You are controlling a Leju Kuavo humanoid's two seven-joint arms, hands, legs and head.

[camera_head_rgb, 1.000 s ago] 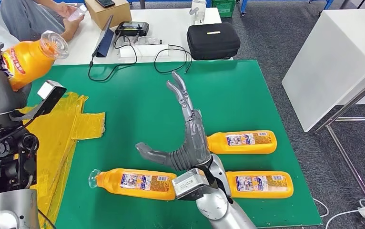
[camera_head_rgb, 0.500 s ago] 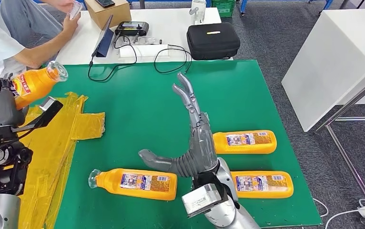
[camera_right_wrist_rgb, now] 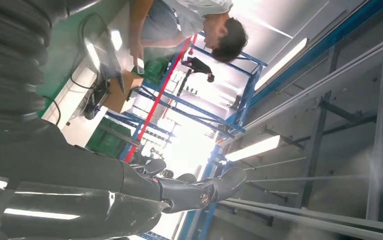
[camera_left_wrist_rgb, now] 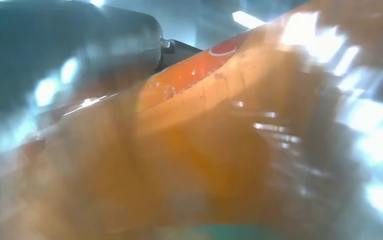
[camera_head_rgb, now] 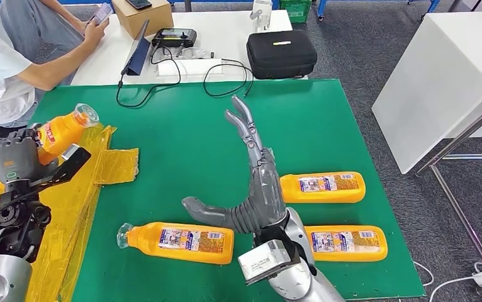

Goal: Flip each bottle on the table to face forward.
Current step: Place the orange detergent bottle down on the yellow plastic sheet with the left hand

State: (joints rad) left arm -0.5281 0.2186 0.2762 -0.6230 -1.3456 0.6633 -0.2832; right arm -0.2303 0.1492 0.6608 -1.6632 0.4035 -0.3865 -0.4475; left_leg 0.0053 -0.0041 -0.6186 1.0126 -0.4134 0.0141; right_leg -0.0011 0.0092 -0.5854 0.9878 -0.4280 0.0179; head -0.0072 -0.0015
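The green table (camera_head_rgb: 182, 132) carried 3 orange bottles lying flat with their printed labels facing up. The right hand (camera_head_rgb: 251, 189) stood raised above it, fingers (camera_head_rgb: 243, 123) stretched straight and spread, thumb out to the side, holding nothing; in the right wrist view the same hand (camera_right_wrist_rgb: 104, 195) showed dark fingers extended toward the ceiling lights. 1 bottle (camera_head_rgb: 179, 241) lay just below that thumb, clear cap pointing away from the hand. The second bottle (camera_head_rgb: 323, 187) lay just beside the palm on its outer side, and the third bottle (camera_head_rgb: 345, 243) lay beside the wrist, partly hidden behind it. The left hand (camera_head_rgb: 15, 160) gripped a fourth bottle (camera_head_rgb: 65, 129) around its body, lifted and tilted, clear cap pointing up and away from the hand, above the yellow sheet (camera_head_rgb: 78, 182). In the left wrist view this bottle (camera_left_wrist_rgb: 204, 140) was a blurred orange surface with a red mark.
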